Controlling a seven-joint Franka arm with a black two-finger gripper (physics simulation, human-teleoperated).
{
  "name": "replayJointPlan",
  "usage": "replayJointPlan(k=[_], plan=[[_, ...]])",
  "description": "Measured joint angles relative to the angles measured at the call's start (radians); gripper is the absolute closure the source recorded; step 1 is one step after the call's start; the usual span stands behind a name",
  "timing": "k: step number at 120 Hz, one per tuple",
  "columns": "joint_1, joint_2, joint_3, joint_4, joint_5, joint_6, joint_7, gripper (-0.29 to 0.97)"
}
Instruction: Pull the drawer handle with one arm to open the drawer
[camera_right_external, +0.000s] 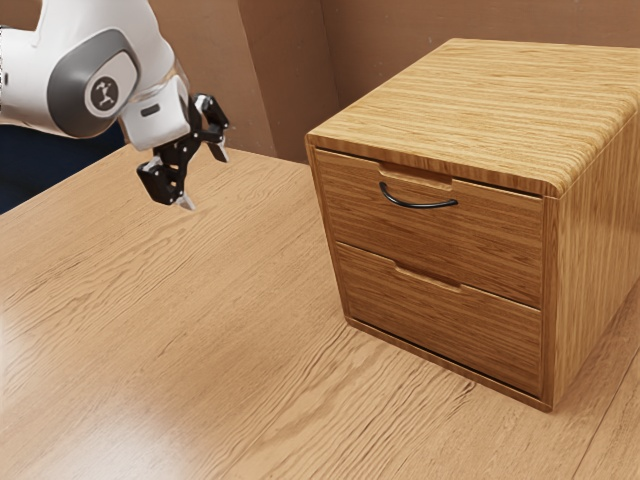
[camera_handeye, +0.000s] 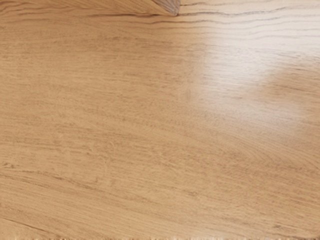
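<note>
Currently, in the exterior view, the arm (camera_right_external: 90, 70) hangs well apart from the cabinet (camera_right_external: 500, 110), off the side that its drawer fronts face, toward the exterior view's left. The gripper (camera_right_external: 205, 180) is above the table (camera_right_external: 150, 350), clear of its surface and pointing down at a slant. Its fingers (camera_right_external: 165, 185) stand wide apart; nothing lies between them and they touch nothing.

The cabinet rests on the table. The handle (camera_right_external: 417, 201), a thin black curved bar, sits high on the cabinet's front, at the top centre of the drawer (camera_right_external: 450, 240). The drawer front lies flush with the cabinet frame, so the drawer is shut. A lower drawer (camera_right_external: 440, 315), directly beneath it in the cabinet, is also flush and has a shallow notch in its top edge.

Next, in the wrist view, the table (camera_handeye: 150, 150) shows as wood grain with a pale glare patch (camera_handeye: 240, 65). A wooden corner (camera_handeye: 167, 6) meets the table surface; whether it belongs to the cabinet cannot be told.
</note>
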Motion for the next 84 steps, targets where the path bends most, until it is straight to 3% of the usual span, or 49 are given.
replayJointPlan(k=[8, 20, 29, 68, 84], plan=[[-0.01, 0.004, 0.008, 0.002, 0.012, 0.002, 0.0, 0.02], [-0.125, 0.008, 0.11, 0.021, 0.044, 0.005, 0.002, 0.02], [-0.173, 0.021, 0.137, 0.028, 0.056, 0.006, 0.003, 0.02], [-0.398, 0.027, 0.121, 0.027, 0.066, 0.003, 0.006, 0.02], [-0.432, 0.026, 0.097, 0.024, 0.064, -0.02, 0.005, 0.02]])
